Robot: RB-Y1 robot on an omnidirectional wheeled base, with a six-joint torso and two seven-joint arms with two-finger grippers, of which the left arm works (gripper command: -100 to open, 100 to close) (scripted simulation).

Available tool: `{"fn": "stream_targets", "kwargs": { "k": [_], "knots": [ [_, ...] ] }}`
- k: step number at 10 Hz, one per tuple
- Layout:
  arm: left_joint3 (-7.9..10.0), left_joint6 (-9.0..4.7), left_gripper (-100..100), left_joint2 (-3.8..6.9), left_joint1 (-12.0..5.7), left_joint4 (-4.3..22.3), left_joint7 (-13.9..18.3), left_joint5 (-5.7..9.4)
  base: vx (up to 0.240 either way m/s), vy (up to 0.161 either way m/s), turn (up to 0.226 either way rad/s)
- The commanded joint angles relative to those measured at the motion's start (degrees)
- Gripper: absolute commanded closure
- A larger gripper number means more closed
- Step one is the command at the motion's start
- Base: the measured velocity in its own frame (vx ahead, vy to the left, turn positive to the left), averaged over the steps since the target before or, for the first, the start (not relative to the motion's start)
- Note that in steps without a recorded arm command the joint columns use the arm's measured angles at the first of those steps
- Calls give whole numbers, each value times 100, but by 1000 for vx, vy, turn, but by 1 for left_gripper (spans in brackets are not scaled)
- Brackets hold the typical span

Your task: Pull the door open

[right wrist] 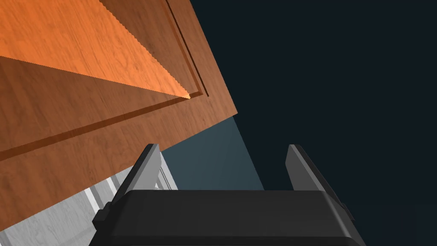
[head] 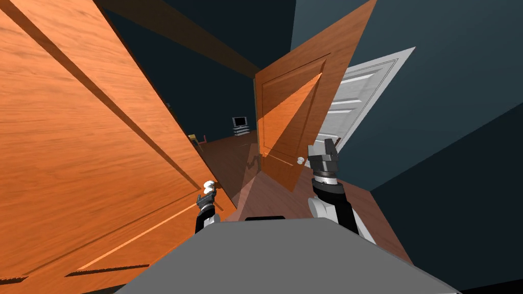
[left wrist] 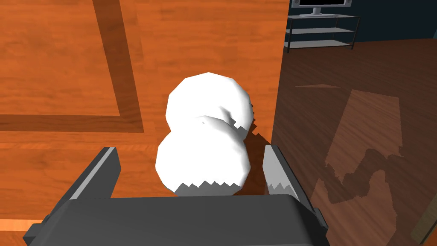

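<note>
Closest in, the left gripper (left wrist: 190, 149) brackets a round white knob (left wrist: 202, 160), its two grey fingers (left wrist: 104, 171) spread wide with a gap left on each side of the ball, so nothing is clamped yet. That knob stands just inside the free edge of the big orange wood-grain door (left wrist: 55, 55), which leans across the robot's left in the head view and, by my reading, stands partly open, since brown floor (left wrist: 354, 128) shows straight past its edge. The step in hand looks like the grasp itself, with the pull not begun. Next, the fingers need to close squarely on the knob's round sides, where a slip seems likely if they bite off-centre, and the hand should then draw back along the door's arc about its hinge rather than in a straight line. Off to the right, the right gripper (head: 329, 145) is held up with fingers apart and empty, close before a second orange door (head: 286, 117) that stands ajar and carries its own small white knob (head: 300, 161). Behind that leaf is a white panelled door (head: 357, 97) against a blue-grey wall (head: 449, 92). Farthest off, a screen (head: 239, 121) on a grey shelf unit (left wrist: 322, 32) sits across the floor.
</note>
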Motion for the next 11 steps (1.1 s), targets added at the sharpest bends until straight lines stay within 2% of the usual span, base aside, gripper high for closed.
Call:
{"fn": "stream_targets", "kwargs": {
  "k": [1,4,5,7,8,9,11],
  "knots": [
    [218,-32,-100,-21,-40,120,-2,-9,-24,32,-231],
    [539,-49,-100,-13,-34,222,23,-15,-20,25,-192],
    [709,-59,-100,-10,-32,275,37,-19,-25,18,-332],
    [896,-69,-100,-5,-28,335,52,-23,-25,21,-244],
    [816,-77,-100,8,-42,357,70,-27,-11,14,-62],
    [816,-77,100,8,-42,357,70,-27,1,1,71],
    [816,-77,100,8,-42,357,70,-27,2,-2,6]
  ]
}}
